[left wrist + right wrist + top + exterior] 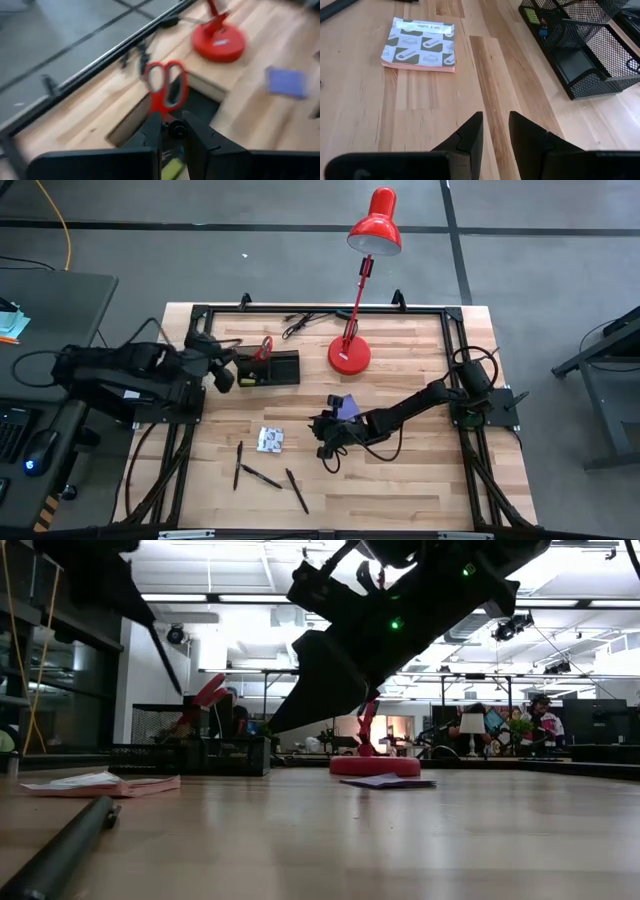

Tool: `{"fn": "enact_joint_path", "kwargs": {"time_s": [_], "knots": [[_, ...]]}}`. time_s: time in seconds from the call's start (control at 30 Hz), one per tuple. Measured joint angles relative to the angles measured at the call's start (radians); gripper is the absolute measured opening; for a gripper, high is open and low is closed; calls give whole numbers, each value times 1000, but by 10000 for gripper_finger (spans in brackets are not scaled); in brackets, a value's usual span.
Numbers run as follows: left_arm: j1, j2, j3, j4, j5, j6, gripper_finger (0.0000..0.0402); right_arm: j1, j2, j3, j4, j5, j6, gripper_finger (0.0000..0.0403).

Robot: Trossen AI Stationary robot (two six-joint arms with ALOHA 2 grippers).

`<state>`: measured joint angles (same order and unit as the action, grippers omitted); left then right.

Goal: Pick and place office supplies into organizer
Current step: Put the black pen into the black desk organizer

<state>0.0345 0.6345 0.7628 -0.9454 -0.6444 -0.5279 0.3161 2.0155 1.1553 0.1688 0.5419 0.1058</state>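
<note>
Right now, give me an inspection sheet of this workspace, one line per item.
Surface: wooden table, black frame along its edges.
Job's things: red-handled scissors stand in the black organizer; patterned packet and three black pens lie on the front boards; purple pad lies by the right arm.
Clutter: red lamp stands behind the centre.
End effectors: left end effector at the organizer's left end, fingers slightly apart over it, empty; right end effector low beside the purple pad, open, empty.
Cables: black cable lies by the back rail.
Surroundings: grey floor; a desk to the left; open room behind.
</note>
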Motion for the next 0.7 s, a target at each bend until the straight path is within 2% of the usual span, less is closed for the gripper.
{"fn": "enact_joint_path", "kwargs": {"time_s": [0.1,0.23,0.47,0.7], "knots": [[29,52,35,-52,-45,4,26,3,0,0,0,0,2,85],[87,85,60,-75,-33,24,31,7,0,0,0,-2,2,85],[255,131,62,-26,175,131,27,7,0,0,1,-5,9,85],[445,203,62,-2,317,233,34,7,0,0,3,-9,9,85]]}}
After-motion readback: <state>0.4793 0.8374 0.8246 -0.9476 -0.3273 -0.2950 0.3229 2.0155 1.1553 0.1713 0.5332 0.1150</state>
